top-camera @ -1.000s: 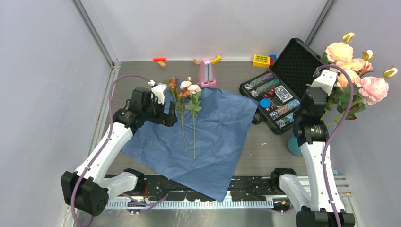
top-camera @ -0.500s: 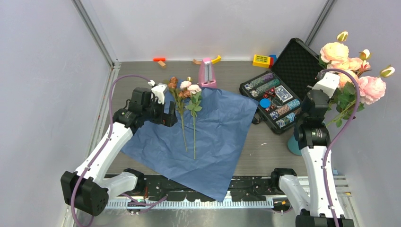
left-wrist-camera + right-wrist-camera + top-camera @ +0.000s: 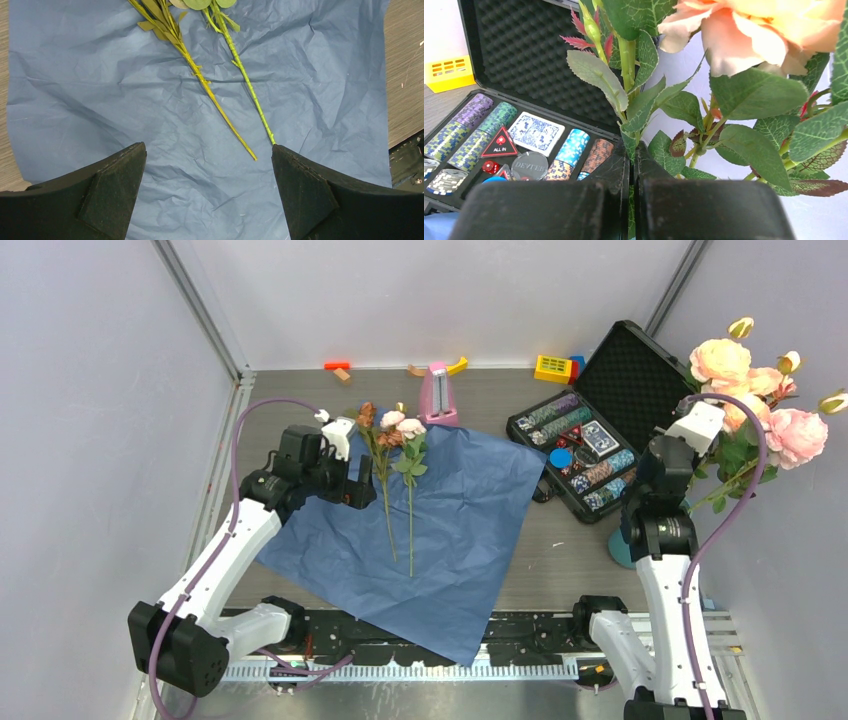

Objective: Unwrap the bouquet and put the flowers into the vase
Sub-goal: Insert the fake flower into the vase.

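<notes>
The bouquet's blue paper (image 3: 450,530) lies spread flat on the table. Two flowers (image 3: 405,440) rest on it, stems pointing toward me. My left gripper (image 3: 358,483) hovers open just left of them. In the left wrist view the gripper (image 3: 208,147) frames bare paper (image 3: 125,100), with the two stem ends (image 3: 250,92) ahead. My right gripper (image 3: 722,445) is raised at the right, shut on a bunch of pink and peach roses (image 3: 760,400). The right wrist view shows the gripper (image 3: 631,150) pinching a leafy stem (image 3: 626,60). The teal vase (image 3: 620,548) is mostly hidden behind the right arm.
An open black case of poker chips (image 3: 585,445) sits right of the paper, below the raised roses. A pink metronome-shaped object (image 3: 437,395) stands behind the paper. A yellow block (image 3: 553,368) and small toys (image 3: 338,368) lie along the back wall. Walls enclose three sides.
The right arm has swung the held roses slightly right and down. The left arm and the two flowers on the paper have not moved.
</notes>
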{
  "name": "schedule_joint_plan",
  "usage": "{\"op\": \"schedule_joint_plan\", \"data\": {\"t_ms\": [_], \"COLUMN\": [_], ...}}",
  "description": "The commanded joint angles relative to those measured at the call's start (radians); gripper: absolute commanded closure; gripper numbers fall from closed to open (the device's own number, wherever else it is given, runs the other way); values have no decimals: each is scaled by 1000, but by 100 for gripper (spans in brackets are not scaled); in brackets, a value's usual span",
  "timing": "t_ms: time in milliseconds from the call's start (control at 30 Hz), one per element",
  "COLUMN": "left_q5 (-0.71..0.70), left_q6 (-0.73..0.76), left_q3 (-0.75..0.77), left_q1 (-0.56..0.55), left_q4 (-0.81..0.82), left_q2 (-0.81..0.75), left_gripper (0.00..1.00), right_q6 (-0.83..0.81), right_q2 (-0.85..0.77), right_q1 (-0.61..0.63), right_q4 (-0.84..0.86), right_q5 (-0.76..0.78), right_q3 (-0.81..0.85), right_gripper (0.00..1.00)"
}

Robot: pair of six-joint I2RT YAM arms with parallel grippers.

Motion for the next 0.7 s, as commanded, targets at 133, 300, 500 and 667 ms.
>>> {"op": "schedule_joint_plan", "data": {"t_ms": [133,300,500,667], "left_q5": [1,3,3,3], "left_q6": [15,15,15,15], "left_q3": [-1,-1,0,1], "left_q1": [-6,-7,-8,-10], "left_q4": [11,10,10,11], "left_q2": [-25,-23,-19,-16], "left_gripper": [0,0,0,0], "right_q6": [69,82,92,108], "right_q2": [26,27,11,10], "right_q1": [2,1,1,2], "right_q4": [2,5,1,-29], "right_q5": [39,37,28,-16], "right_q3": [-23,-27,-21,-5], "right_gripper": [95,88,77,65]}}
